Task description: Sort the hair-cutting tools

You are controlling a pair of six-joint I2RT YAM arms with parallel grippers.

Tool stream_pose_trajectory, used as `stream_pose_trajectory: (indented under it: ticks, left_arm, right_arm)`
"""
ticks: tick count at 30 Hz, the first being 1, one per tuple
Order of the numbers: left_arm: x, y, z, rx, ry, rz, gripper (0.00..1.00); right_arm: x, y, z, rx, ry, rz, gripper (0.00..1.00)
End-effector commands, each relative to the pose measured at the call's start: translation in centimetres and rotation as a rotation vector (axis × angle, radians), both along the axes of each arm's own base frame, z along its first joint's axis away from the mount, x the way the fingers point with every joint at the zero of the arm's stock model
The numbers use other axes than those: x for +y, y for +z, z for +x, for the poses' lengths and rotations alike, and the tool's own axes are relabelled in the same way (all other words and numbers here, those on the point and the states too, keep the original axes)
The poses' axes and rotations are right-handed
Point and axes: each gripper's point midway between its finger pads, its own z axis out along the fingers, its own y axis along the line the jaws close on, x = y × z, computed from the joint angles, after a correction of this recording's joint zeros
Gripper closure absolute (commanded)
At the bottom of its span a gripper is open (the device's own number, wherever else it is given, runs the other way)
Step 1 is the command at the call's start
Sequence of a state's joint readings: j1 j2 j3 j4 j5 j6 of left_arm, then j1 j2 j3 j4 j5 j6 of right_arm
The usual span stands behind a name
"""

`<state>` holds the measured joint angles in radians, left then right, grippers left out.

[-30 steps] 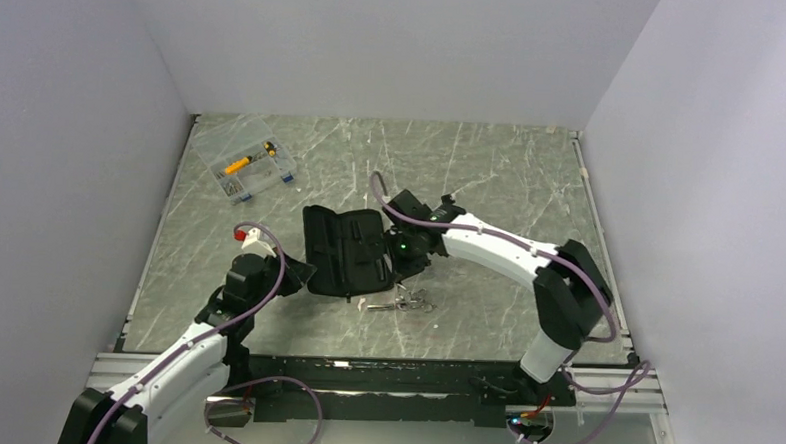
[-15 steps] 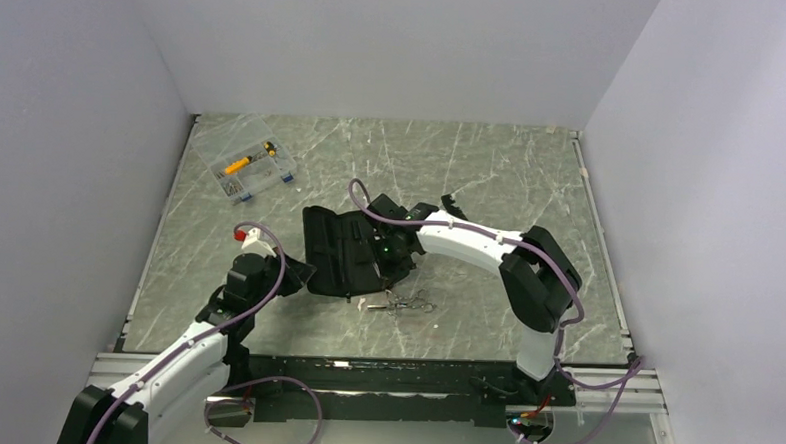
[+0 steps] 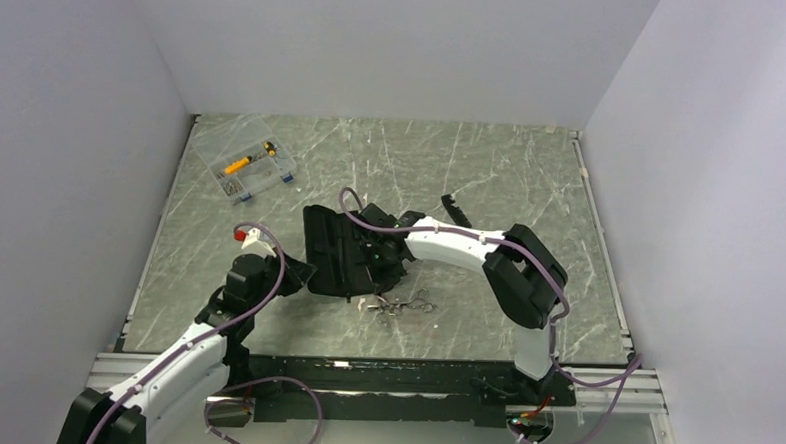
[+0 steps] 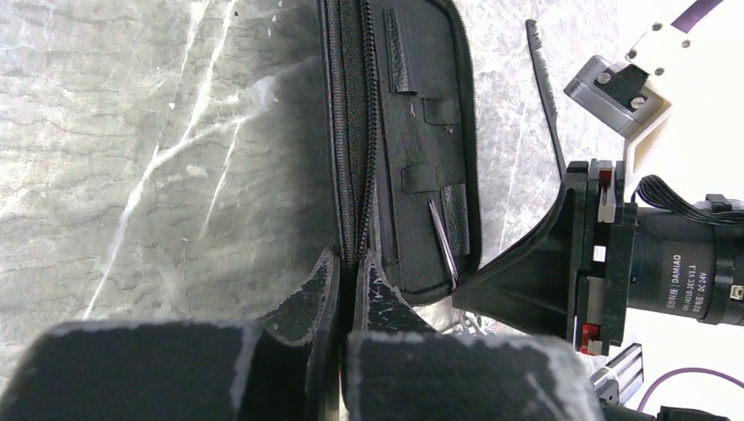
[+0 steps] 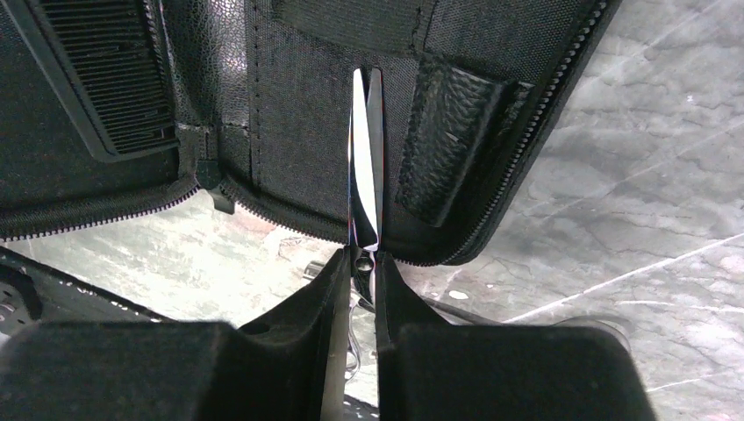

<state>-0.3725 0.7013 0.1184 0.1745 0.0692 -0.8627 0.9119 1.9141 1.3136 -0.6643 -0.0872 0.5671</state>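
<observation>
The black zip case (image 3: 340,248) lies open mid-table. My left gripper (image 3: 304,276) is shut on its near zip edge, seen between the fingertips in the left wrist view (image 4: 348,263). My right gripper (image 3: 380,271) is shut on one pair of silver scissors (image 5: 366,167) at the pivot. The blades point into the case's right half (image 5: 307,105), next to a strap; the blade also shows in the left wrist view (image 4: 443,241). A second pair of scissors (image 3: 406,305) lies on the table just in front of the case. A slim black comb (image 3: 457,209) lies behind my right arm.
A clear plastic box (image 3: 246,166) with yellow and small parts stands at the back left. A black toothed comb-like piece (image 5: 105,74) sits in the case's other half. My right arm (image 3: 468,247) arches across the table beside the case.
My right gripper has moved left and nearer, bringing the scissors' blades into the open case. The left gripper, the loose scissors and the comb have stayed put.
</observation>
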Motion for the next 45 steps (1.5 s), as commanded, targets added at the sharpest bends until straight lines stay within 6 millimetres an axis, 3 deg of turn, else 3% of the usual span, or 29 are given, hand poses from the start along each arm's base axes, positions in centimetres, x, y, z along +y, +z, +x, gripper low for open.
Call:
stream_pose_trajectory:
  ticks: [1, 23, 36, 37, 42, 45]
  left_arm:
    - [-0.1, 1.7, 0.7, -0.066, 0.007, -0.015, 1.0]
    - [-0.3, 0.9, -0.1, -0.053, -0.021, -0.009, 1.0]
    - [-0.3, 0.3, -0.2, -0.036, -0.021, -0.004, 1.0]
    - [-0.3, 0.3, -0.2, -0.035, -0.021, -0.003, 1.0]
    - [-0.1, 0.4, -0.2, -0.035, -0.014, 0.004, 1.0]
    - [-0.1, 0.5, -0.1, -0.036, -0.008, 0.004, 1.0]
  right_arm:
    - [1.5, 0.7, 0.8, -0.025, -0.019, 0.048, 1.0]
    - [2.9, -0.1, 4.7, -0.079, -0.088, 0.051, 1.0]
    - [4.4, 1.1, 6.1, -0.123, -0.089, 0.128, 1.0]
    - [4.5, 1.5, 6.1, -0.127, -0.084, 0.14, 0.99]
    - [4.2, 3.6, 5.8, -0.15, -0.08, 0.172, 0.71]
    - [3.7, 5.0, 5.6, -0.165, -0.083, 0.18, 0.62]
